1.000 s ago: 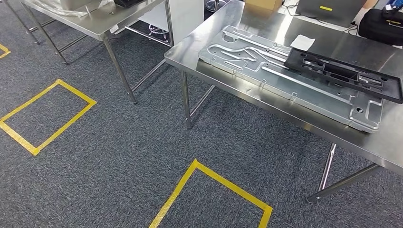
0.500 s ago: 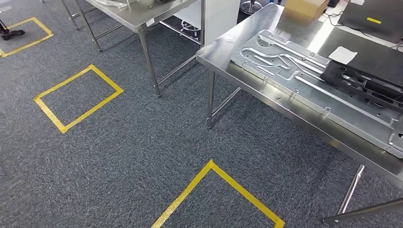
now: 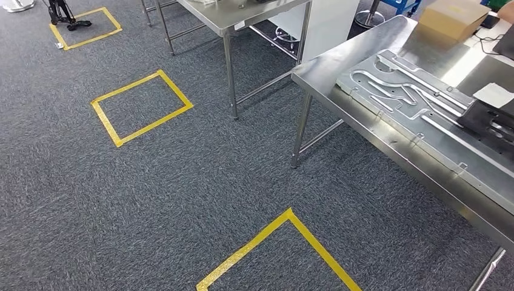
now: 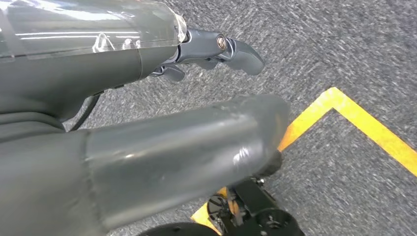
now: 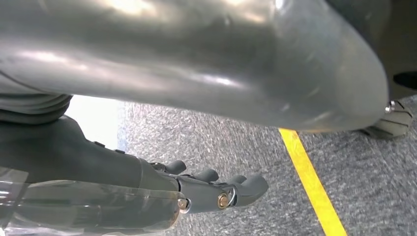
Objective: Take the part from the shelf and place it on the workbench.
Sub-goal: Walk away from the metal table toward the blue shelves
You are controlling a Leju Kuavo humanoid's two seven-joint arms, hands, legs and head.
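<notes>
The steel workbench stands at the right of the head view. On it lies a large stamped silver plate, and a black frame-like part rests on the plate's far end, cut off by the picture's edge. My left hand hangs over the grey carpet with thumb and fingers apart and nothing in it. My right hand also hangs low above the carpet, its fingers stretched out and holding nothing.
A second steel table stands behind on thin legs. Yellow tape squares mark the carpet. A cardboard box and a white sheet lie on the workbench. Tripod feet stand far left.
The camera has swung to the left: tables and tape squares have slid right in the picture, and most of the black part has left the frame.
</notes>
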